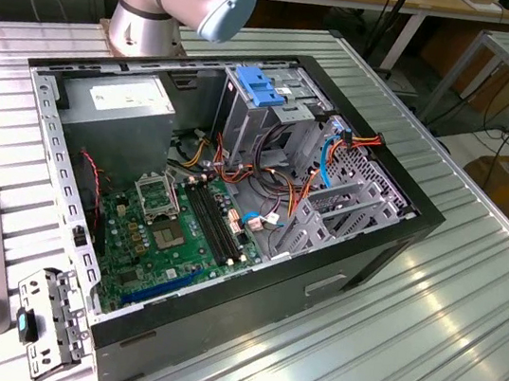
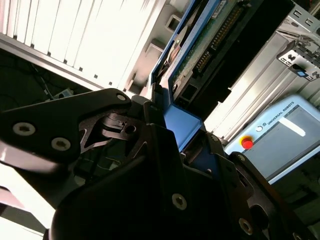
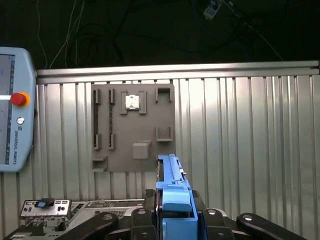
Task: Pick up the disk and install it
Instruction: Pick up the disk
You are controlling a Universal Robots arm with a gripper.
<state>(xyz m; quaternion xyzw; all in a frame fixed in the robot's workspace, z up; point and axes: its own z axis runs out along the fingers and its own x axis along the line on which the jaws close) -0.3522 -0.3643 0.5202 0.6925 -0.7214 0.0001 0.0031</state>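
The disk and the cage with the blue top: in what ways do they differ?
The disk is a thin slab, gripped on edge between the fingers; the cage is a tall box standing inside the case. The disk shows a green circuit board on one face; the cage shows bare grey metal walls. Both carry blue plastic parts.

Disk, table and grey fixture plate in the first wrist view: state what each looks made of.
The disk, held in the gripper, is blue where visible, likely moulded plastic: uniform colour, soft sheen. The table looks like ribbed aluminium: bright streaky reflections. The fixture plate is matte grey, probably plastic, possibly printed; uncertain.
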